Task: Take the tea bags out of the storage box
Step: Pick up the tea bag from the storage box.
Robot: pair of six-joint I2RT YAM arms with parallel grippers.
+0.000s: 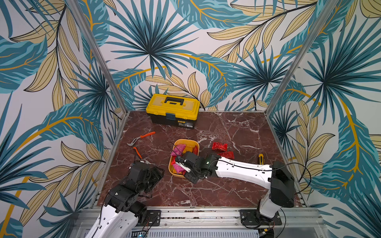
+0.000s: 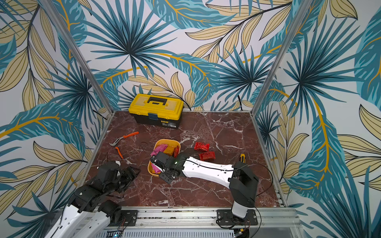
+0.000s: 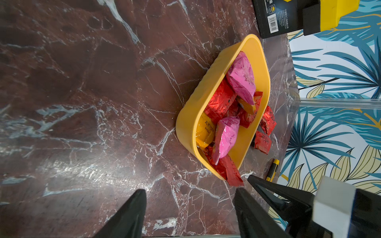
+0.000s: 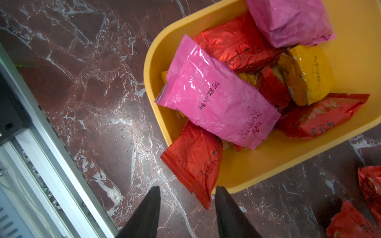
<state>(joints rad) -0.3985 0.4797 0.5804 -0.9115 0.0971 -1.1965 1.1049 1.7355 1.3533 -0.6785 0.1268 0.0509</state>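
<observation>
The box (image 1: 186,140) is set near the middle of the marble table (image 1: 226,185), well in front of the toolbox (image 1: 172,107). Most tea bags (image 3: 222,103) are seen inside it: two pink ones on top, red and orange ones beneath. One red bag (image 4: 193,164) is draped over the box's near rim, with its end hanging outside above the table. Two more red bags (image 1: 219,146) are laid on the table just right of the box.

The right gripper (image 4: 187,188) is held low at that near rim with its jaws apart. The hanging end of the draped bag is found between the fingertips, and whether either finger touches it cannot be told. The left gripper (image 3: 189,189) is held left of the box, its jaws wide apart, with only bare table between them.

Dark Chinese characters are printed on the nearer pink bag (image 4: 218,103) and on an orange bag (image 4: 311,74); they are not made out with certainty. The print on the red bags is too crumpled to be read. A black label (image 3: 272,19) with a barcode and small pale text is stuck on the toolbox front, and none of its text can be read.

Orange-handled pliers (image 1: 142,137) are laid left of the box, and a yellow-and-black knife (image 1: 260,158) lies to its right.
</observation>
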